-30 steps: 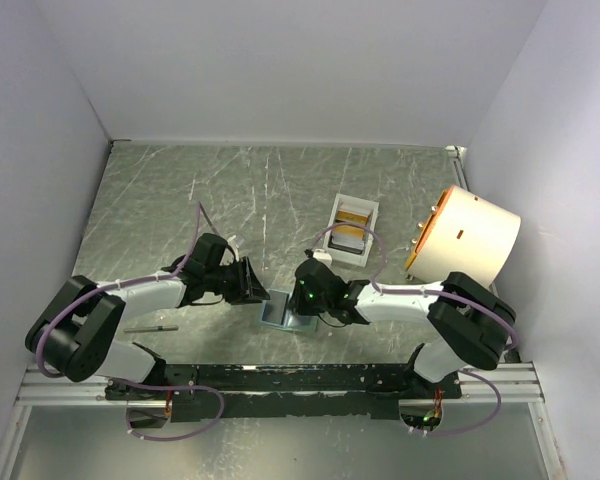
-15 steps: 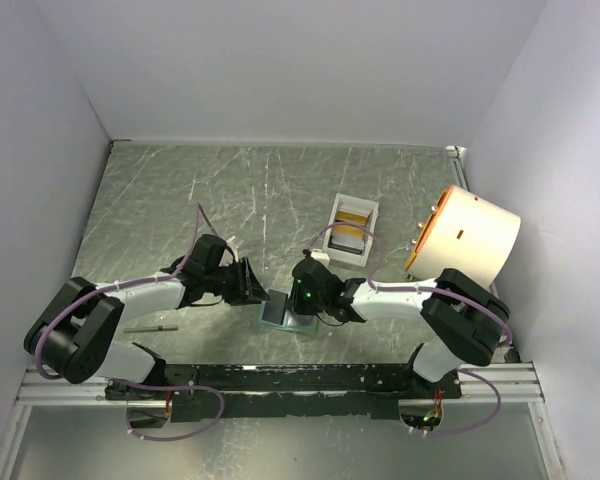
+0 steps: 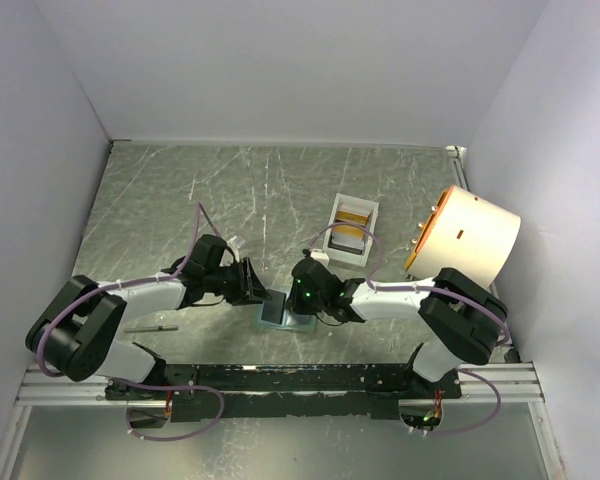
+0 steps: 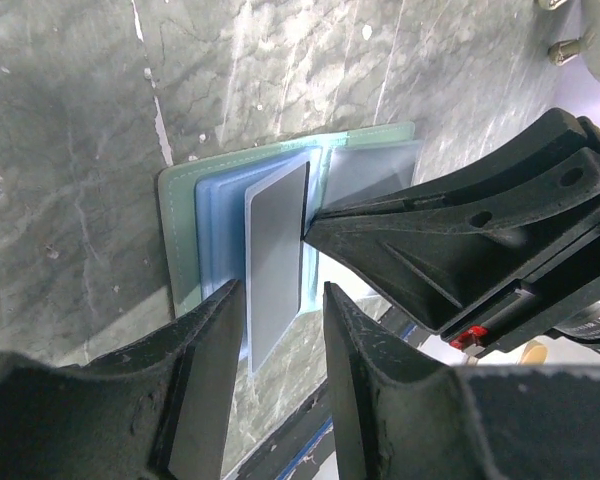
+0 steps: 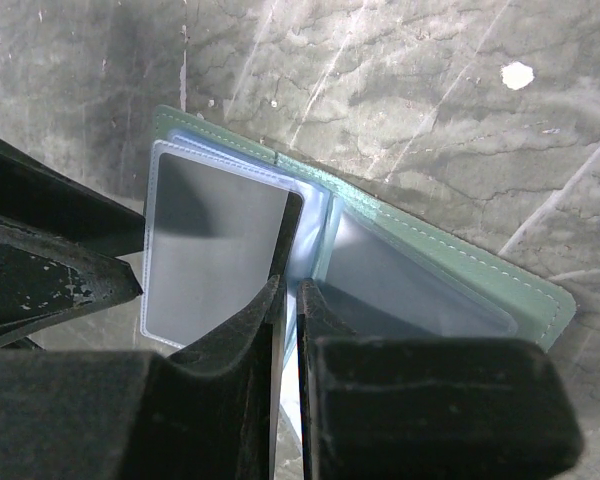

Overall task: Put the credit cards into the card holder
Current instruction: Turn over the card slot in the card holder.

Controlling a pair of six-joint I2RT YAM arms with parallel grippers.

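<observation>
One card point(image 4: 277, 240) in card holder point(image 4: 180, 240), pinched by right pincer point(image 5: 288, 286); left pincer point(image 4: 283, 293) apart.

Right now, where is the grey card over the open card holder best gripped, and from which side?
Probably across its long edges at the free end, coming from the side of the left hand. The grey card stands tilted off the card holder, so both edges are exposed; its far end sits over the pale sleeves, and the right hand crowds one edge.

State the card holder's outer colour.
The card holder is sage green outside; clearest from right wrist.
</observation>
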